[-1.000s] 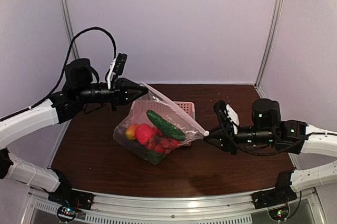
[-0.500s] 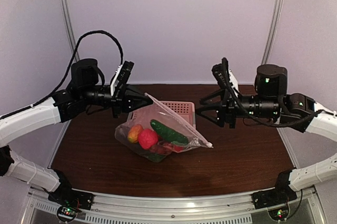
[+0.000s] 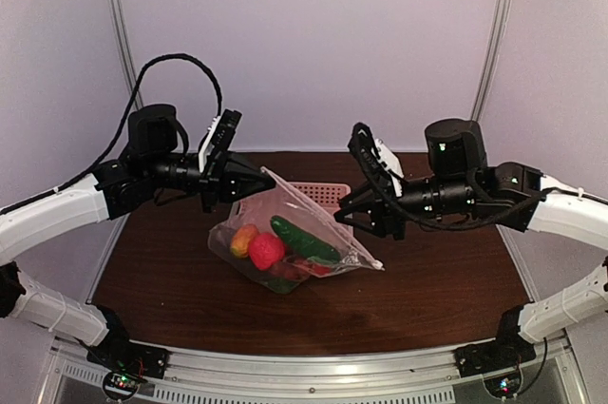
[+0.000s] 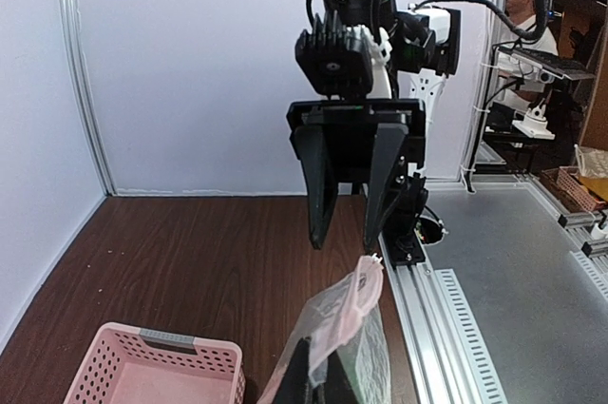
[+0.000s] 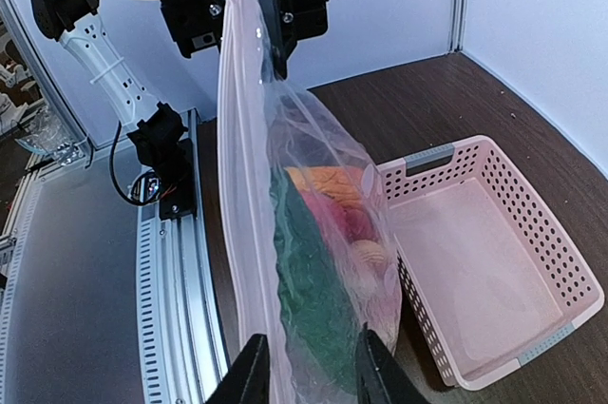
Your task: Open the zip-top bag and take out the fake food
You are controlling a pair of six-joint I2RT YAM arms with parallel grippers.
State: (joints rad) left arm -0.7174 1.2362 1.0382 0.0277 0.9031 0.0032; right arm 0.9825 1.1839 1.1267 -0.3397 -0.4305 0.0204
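Bag [image 3: 285, 233] hangs by a top corner from the clamped left gripper [image 3: 256, 176], its food [image 3: 268, 250] resting on the table [image 3: 427, 280]. Partly open and empty, the right gripper [image 3: 350, 216] straddles the zip edge; pinching both walls together could keep it sealed, or yank the corner free

The dark wooden counter [image 3: 427, 280] carries a pink perforated basket [image 3: 330, 194] near its back. Just in front, the zip-top bag [image 3: 302, 223] rests its lower end on the wood.
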